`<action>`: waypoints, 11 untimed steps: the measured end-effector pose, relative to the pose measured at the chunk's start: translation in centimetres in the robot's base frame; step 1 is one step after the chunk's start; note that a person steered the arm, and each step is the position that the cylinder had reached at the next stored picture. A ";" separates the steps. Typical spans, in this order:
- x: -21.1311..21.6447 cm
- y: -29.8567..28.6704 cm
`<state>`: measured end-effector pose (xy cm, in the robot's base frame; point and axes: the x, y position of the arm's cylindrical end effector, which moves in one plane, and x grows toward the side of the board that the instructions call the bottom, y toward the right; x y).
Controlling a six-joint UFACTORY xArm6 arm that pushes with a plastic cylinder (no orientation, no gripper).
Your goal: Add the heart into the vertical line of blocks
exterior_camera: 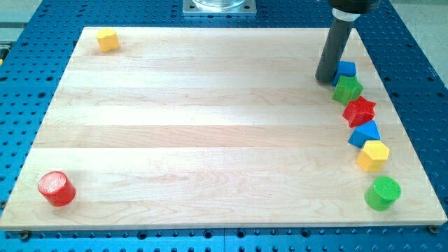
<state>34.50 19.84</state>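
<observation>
A small yellow block (107, 40), seemingly heart-shaped, lies alone at the board's top left corner. Down the view's right side runs a roughly vertical line of blocks: a blue block (346, 69), a green star (347, 89), a red star (359, 111), a blue triangular block (365, 134), a yellow hexagon (373, 155) and a green cylinder (383, 193). My tip (326, 79) stands at the top of that line, just left of the blue block and the green star, far from the yellow block.
A red cylinder (56, 188) stands near the board's bottom left corner. The wooden board (210, 126) lies on a blue perforated table. A metal mount (218, 6) shows at the view's top centre.
</observation>
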 end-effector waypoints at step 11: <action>-9.5 -45.7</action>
<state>25.02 -25.86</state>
